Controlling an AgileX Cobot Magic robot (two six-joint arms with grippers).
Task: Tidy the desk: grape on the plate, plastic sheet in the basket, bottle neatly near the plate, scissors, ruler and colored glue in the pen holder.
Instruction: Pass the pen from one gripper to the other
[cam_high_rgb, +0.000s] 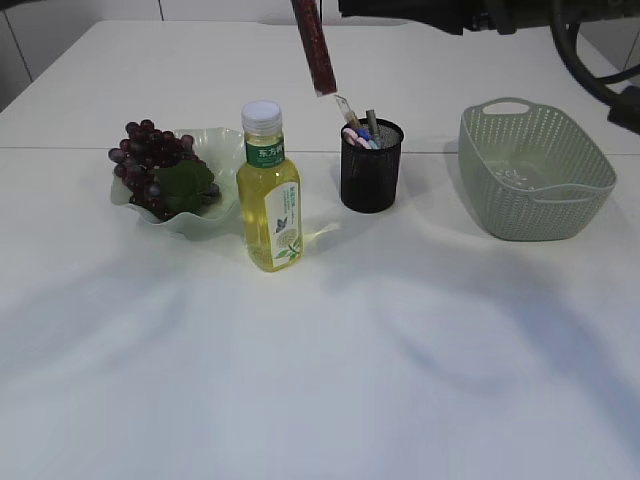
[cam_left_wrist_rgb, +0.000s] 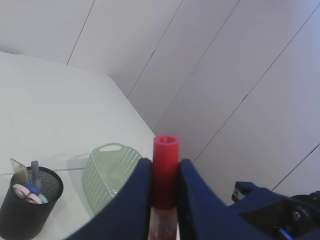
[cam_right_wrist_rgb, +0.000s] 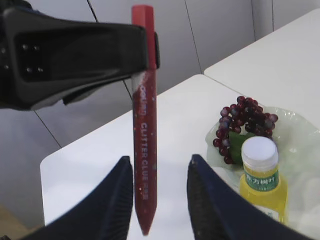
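Left pincer (cam_left_wrist_rgb: 164, 200) clamps the red glitter glue (cam_high_rgb: 313, 45), hanging above the pen holder (cam_high_rgb: 371, 168) toward eleven o'clock; right pincer (cam_right_wrist_rgb: 159, 200) sits half open astride the tube's tip, gripping nothing.

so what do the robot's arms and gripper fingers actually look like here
Both grippers have dark navy fingers with smooth, rounded, tapering shapes. Seen from the right wrist, the left gripper has a black boxy body with small screw holes on its side. In the exterior view the arm is black, with a black cable looping at top right. No markings are legible.
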